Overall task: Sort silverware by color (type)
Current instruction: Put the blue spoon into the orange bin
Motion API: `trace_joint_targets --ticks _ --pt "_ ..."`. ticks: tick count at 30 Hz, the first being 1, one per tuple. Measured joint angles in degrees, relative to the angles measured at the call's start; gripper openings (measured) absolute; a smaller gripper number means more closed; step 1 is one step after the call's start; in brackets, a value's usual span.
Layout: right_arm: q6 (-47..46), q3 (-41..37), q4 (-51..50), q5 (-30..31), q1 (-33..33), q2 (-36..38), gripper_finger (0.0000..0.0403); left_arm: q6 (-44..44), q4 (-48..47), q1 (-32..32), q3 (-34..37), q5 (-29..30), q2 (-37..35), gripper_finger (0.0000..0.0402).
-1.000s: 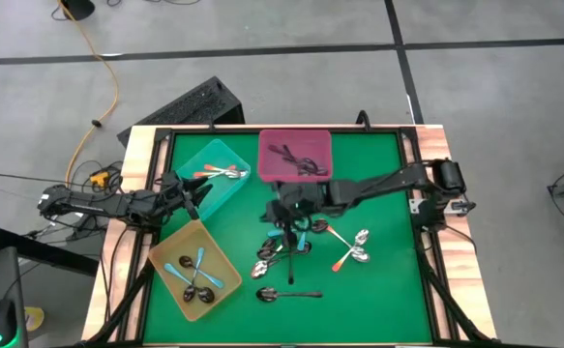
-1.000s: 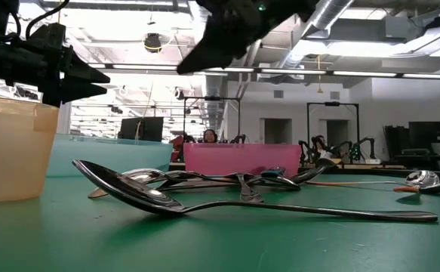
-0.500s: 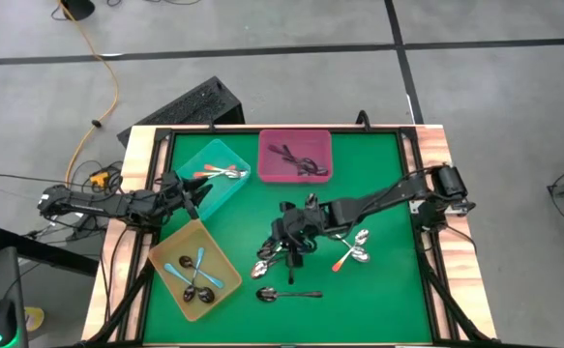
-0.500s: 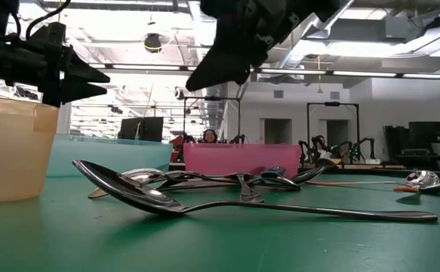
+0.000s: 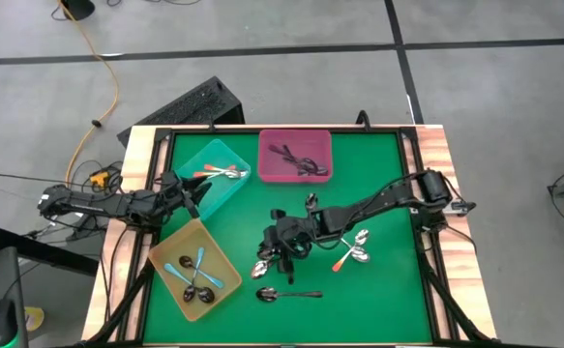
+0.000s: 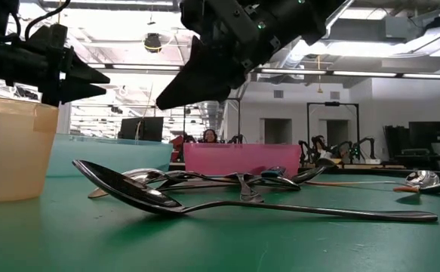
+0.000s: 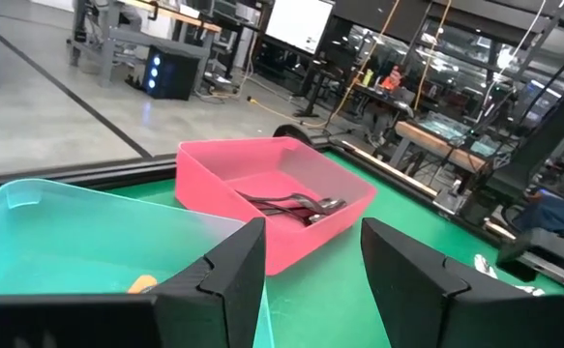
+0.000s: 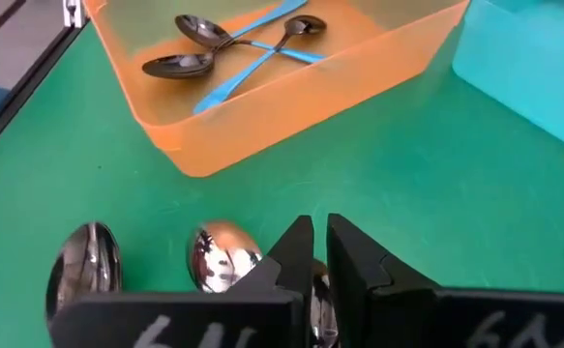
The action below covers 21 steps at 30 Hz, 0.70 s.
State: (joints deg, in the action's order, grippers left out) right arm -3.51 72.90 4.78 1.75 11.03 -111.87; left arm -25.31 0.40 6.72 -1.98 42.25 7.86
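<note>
Loose silverware lies in a pile (image 5: 283,256) on the green mat, with shiny bowls (image 8: 219,256) right under my right gripper (image 8: 320,224). That gripper hangs shut and empty above the pile (image 6: 204,181), pointing toward the yellow tray (image 5: 170,253). A dark spoon (image 5: 286,293) lies alone nearer the front edge, and an orange-handled spoon (image 5: 342,261) lies to the pile's right. My left gripper (image 5: 196,196) waits open and level at the teal tray (image 5: 225,191), holding nothing.
The yellow tray (image 8: 291,97) holds blue-handled spoons (image 8: 252,53). In the teal tray (image 7: 59,232) lie orange-handled spoons (image 5: 219,172). The pink tray (image 5: 267,145) at the far edge holds dark spoons (image 7: 296,205). Bare mat lies near the front and the right edge.
My right gripper has come away from the pink tray toward the table's near edge and a little leftward, sinking over the spoon pile. It stays shut and empty. No spoon has moved.
</note>
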Motion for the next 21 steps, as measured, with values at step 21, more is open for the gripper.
trace_joint_targets --ticks 21 --pt "0.05 0.0 4.33 -0.3 -0.56 0.0 0.0045 -0.49 0.04 0.0 0.0 0.47 0.0 0.0158"
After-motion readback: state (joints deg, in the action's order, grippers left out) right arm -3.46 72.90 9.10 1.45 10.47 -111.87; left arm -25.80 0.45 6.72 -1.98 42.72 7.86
